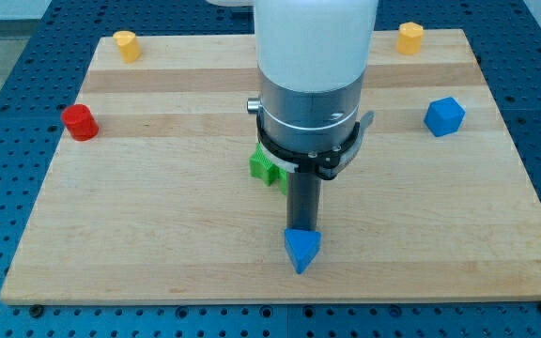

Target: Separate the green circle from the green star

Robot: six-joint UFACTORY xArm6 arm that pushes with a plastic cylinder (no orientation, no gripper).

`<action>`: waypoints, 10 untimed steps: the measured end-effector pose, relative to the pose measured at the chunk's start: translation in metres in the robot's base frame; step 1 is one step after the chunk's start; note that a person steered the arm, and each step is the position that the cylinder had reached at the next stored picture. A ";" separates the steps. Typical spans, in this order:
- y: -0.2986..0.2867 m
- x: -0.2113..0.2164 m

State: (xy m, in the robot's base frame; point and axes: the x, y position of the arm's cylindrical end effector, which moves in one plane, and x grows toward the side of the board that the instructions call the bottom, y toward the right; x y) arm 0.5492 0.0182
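A green block (267, 166), partly hidden behind the arm, sits near the board's middle; its jagged edge suggests the green star. I cannot make out a separate green circle; the arm's body covers that area. My rod comes down from the arm, and my tip (302, 228) ends just above a blue triangular block (301, 250), seemingly touching its top edge. The tip is below and to the right of the green block.
On the wooden board (139, 253): a red cylinder (80, 122) at the left, a yellow block (126, 44) at the top left, a yellow block (409, 37) at the top right, and a blue cube (444, 116) at the right.
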 end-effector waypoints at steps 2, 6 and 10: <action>0.020 0.000; 0.017 -0.091; -0.003 -0.060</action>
State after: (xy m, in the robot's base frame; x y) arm 0.4893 0.0155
